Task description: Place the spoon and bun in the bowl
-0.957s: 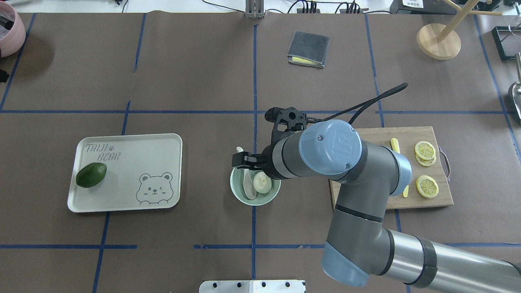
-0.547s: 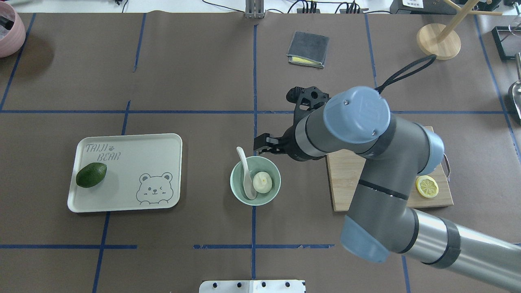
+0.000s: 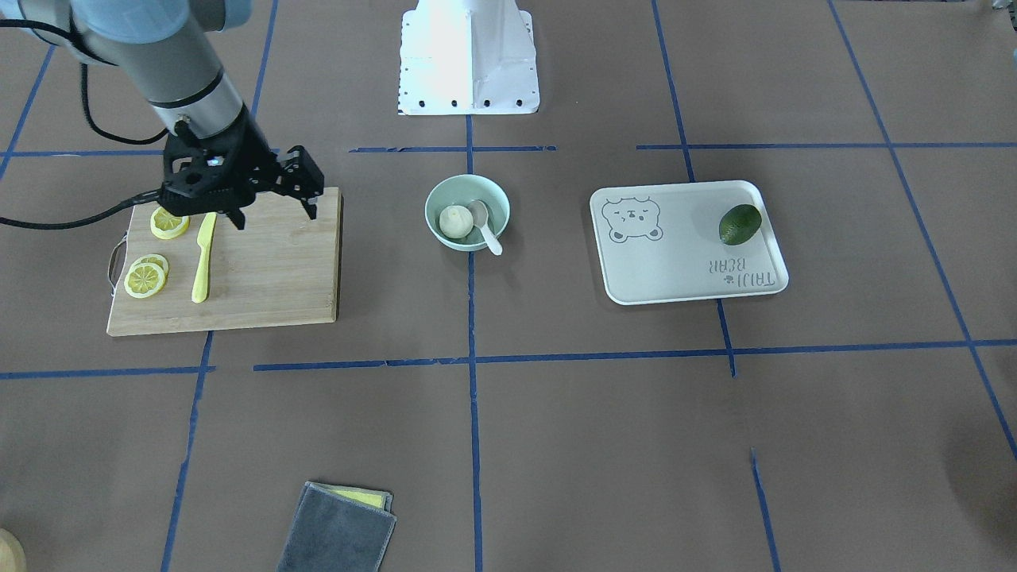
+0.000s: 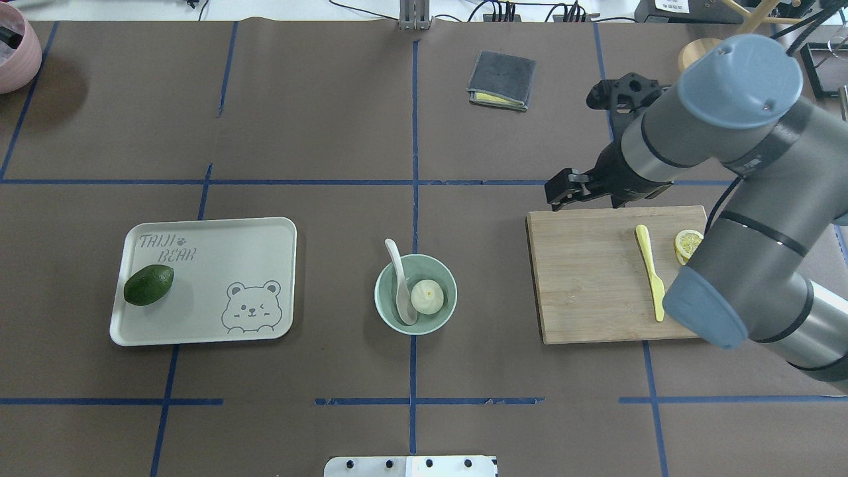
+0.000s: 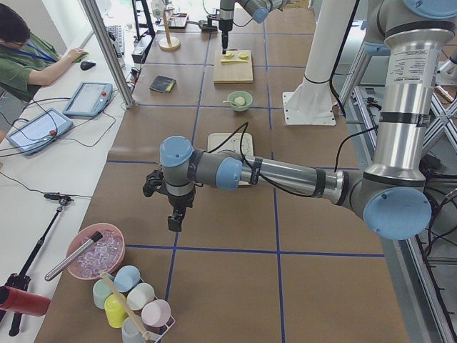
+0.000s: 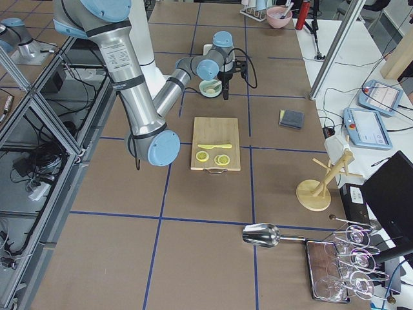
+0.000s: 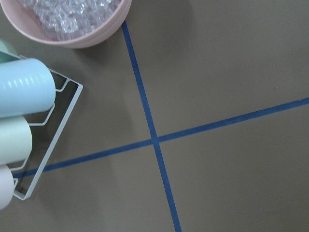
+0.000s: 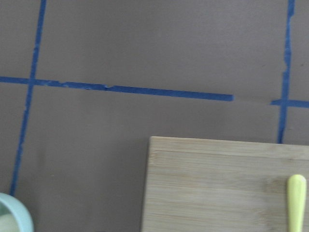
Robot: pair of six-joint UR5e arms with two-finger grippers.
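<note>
Your overhead view loses the lemon slice (image 4: 688, 245) halfway behind the right arm (image 4: 729, 172), and the cutting board's (image 4: 596, 278) right corner slips under it too. On the right wrist camera, the bowl (image 8: 20, 208) is clipped at the corner, the yellow knife (image 8: 296, 203) chopped by the bottom edge. The left pincer (image 5: 173, 224) shows only from the side, so you can't tell its gap.
</note>
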